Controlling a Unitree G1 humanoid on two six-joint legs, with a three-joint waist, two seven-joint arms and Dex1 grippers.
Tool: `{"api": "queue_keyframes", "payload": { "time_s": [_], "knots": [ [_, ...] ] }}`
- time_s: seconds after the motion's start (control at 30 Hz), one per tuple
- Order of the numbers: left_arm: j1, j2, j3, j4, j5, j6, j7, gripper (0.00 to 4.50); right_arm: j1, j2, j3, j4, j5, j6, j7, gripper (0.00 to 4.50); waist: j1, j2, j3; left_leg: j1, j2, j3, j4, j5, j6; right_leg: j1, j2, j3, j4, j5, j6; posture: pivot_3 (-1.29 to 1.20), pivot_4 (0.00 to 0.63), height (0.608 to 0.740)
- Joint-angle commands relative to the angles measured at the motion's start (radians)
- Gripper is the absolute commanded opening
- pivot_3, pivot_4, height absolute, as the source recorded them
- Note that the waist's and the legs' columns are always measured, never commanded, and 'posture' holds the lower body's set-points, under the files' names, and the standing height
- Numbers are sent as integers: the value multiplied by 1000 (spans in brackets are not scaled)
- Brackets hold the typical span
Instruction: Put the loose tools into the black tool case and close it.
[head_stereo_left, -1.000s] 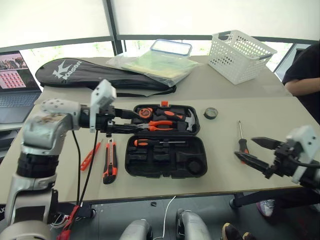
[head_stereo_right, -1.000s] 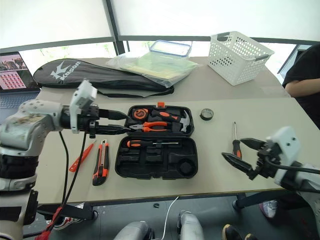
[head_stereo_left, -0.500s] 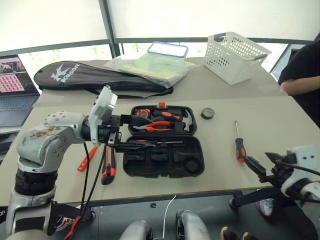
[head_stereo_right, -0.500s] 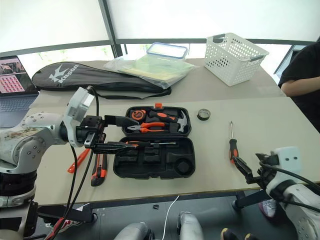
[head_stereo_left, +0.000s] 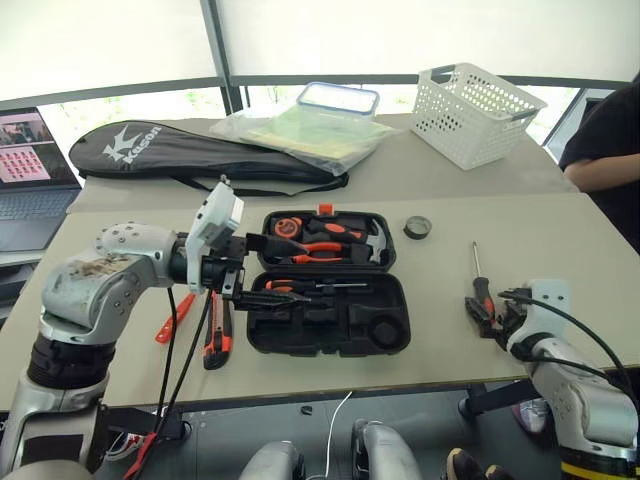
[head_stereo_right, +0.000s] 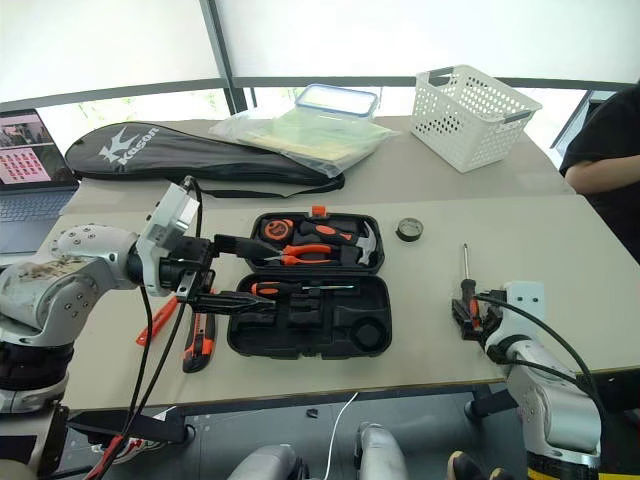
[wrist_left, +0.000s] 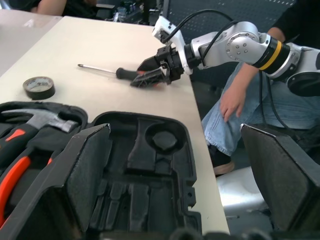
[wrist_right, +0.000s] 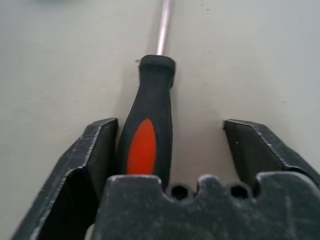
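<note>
Your right pincer (wrist_right: 167, 150) sits low on the tabletop (head_stereo_left: 560, 240) astride the handle of the loose screwdriver (wrist_right: 150, 135): one finger (wrist_right: 95, 150) touches the handle's side, the other stands clear, so it is partly open and, as far as the close view lets you judge, not yet clamped. The screwdriver's long axis runs straight away from the pincer, shaft pointing outward, well to the right of the open black tool case (head_stereo_left: 328, 300). Your left pincer (head_stereo_left: 262, 270) hovers fully open and empty over the case.
</note>
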Motion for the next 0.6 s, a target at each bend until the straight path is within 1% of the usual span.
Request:
{"api": "queue_keyframes", "payload": {
  "time_s": [0.03, 0.13, 0.17, 0.23, 0.27, 0.37, 0.4, 0.47, 0.53, 0.6],
  "knots": [
    [-1, 24, 27, -13, -10, -13, 5, 4500, 5, 31, -27, 5, -15, -28, -36, 2377, -1, 0, 0, 0, 0, 0, 0, 0, 0, 0, 0, 0, 0, 0, 0, 0, 150, 740],
    [15, 38, 36, -15, -9, -13, 11, 4500, 11, 37, -33, -21, -7, -42, -25, 1377, -4, 0, 0, 0, 0, 0, 0, 0, 0, 0, 1, 0, 0, 0, 0, 0, 150, 740],
    [28, 47, 41, -21, -9, -13, 14, 4500, -2, 19, -52, -35, 11, -53, -4, 1060, -6, 0, 0, 1, 0, 0, -1, 0, 0, 0, 1, -1, 0, 0, 0, 0, 150, 740],
    [47, 60, 48, -30, -10, -13, 19, 4500, -25, -13, -78, -49, 33, -69, 30, 1079, -10, 2, 1, 1, 0, 0, -1, 0, 0, 0, 2, -1, 0, 0, 0, 0, 150, 740],
    [68, 75, 55, -38, -12, -14, 14, 4500, -60, -62, -86, -43, 51, -80, 86, 1079, -11, 3, 1, 1, 0, 1, -2, 0, 0, 0, 2, -1, 0, 0, 0, 0, 150, 740],
    [154, 144, 73, -64, -4, -35, -39, 4500, -186, -246, -28, -12, 119, -106, 363, 1079, -28, 11, 6, 0, -1, 3, -2, 0, 0, -1, 2, -1, 0, 0, 0, 0, 150, 740],
    [171, 159, 77, -69, -3, -43, -49, 4500, -208, -279, -9, -3, 132, -108, 419, 1079, -33, 13, 7, 1, -1, 5, -2, 0, 0, -2, 1, 0, 0, 0, 0, 0, 150, 740],
    [218, 194, 97, -72, -4, -47, -62, 4500, -300, -371, 89, 22, 149, -119, 601, 1079, -34, 11, 7, 3, 0, 5, -6, 0, 0, -2, 3, 2, -3, 0, 0, 0, 150, 740],
    [263, 227, 123, -72, -3, -58, -81, 4500, -407, -429, 236, 52, 121, -169, 785, 1079, -36, 10, 7, 3, 6, 4, -8, -1, -4, -1, 7, 2, -5, -2, -5, 0, 150, 740],
    [282, 243, 133, -73, -4, -69, -88, 4500, -466, -444, 316, 80, 94, -206, 872, 1079, -37, 10, 7, 3, 11, 3, -8, -3, -7, -2, 8, 3, -5, -4, -8, 0, 150, 740]
  ]
}}
